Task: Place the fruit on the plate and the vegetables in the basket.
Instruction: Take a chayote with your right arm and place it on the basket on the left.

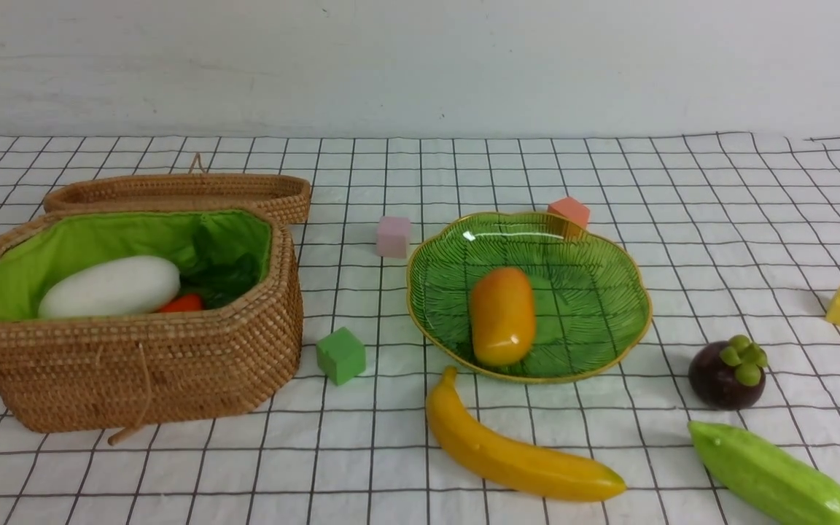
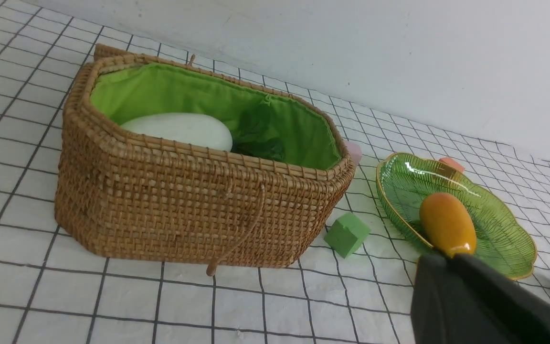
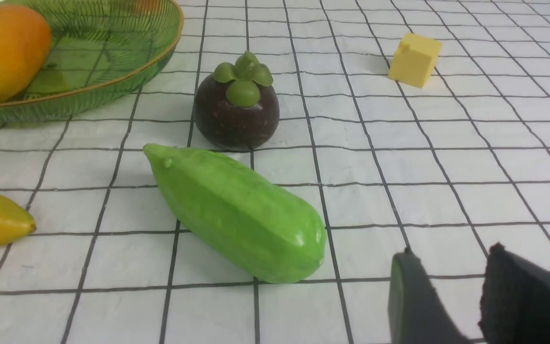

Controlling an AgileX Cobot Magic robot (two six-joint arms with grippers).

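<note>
Showing mango [image 1: 502, 315] on the plate [image 1: 602, 288] and radish [image 1: 110, 286] with red-orange piece [image 1: 181, 304] in the basket [image 1: 135, 372]; banana [image 1: 515, 452], mangosteen [image 1: 726, 373] and gourd [image 1: 766, 472] lie on the bench [image 1: 682, 189]. Left hand [image 2: 447, 260] fully closed, holding nothing; right hand [image 3: 451, 260] partly open, empty.

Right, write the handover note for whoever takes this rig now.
Left gripper: shut, empty. Right gripper: open, empty, beside the gourd.
Done: mango on the plate; radish and red-orange piece in the basket.
To do: banana and mangosteen, lying on the cloth by the plate, go on it; gourd goes in the basket.
</note>
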